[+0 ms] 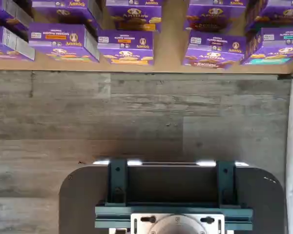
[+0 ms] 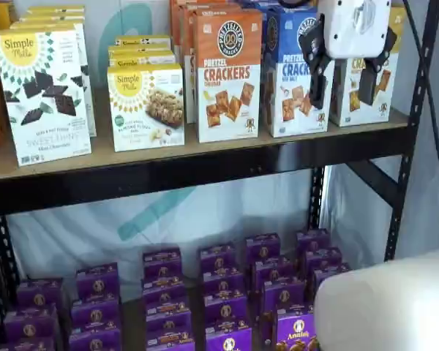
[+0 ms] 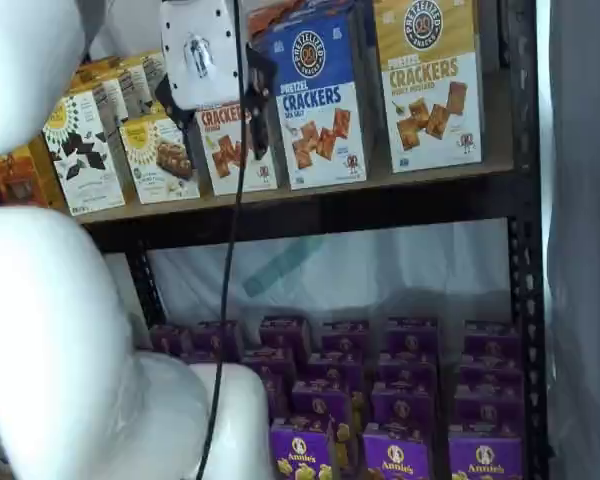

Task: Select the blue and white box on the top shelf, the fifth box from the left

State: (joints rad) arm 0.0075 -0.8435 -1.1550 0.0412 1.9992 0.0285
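Blue box [image 2: 291, 73] upright on top shelf [image 2: 168, 170], between orange box [image 2: 228, 73] and yellow box [image 3: 425, 80]. End effector [image 2: 344, 69] hanging before shelf, just beside blue box, black fingers [image 2: 312, 66] apart, gripping nothing. Below, rows of purple boxes [image 2: 227, 281].

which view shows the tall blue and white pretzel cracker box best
A shelf view shows the tall blue and white pretzel cracker box best: its whole front is clear. In the other shelf view the white gripper partly covers it. The wrist view shows only purple boxes.
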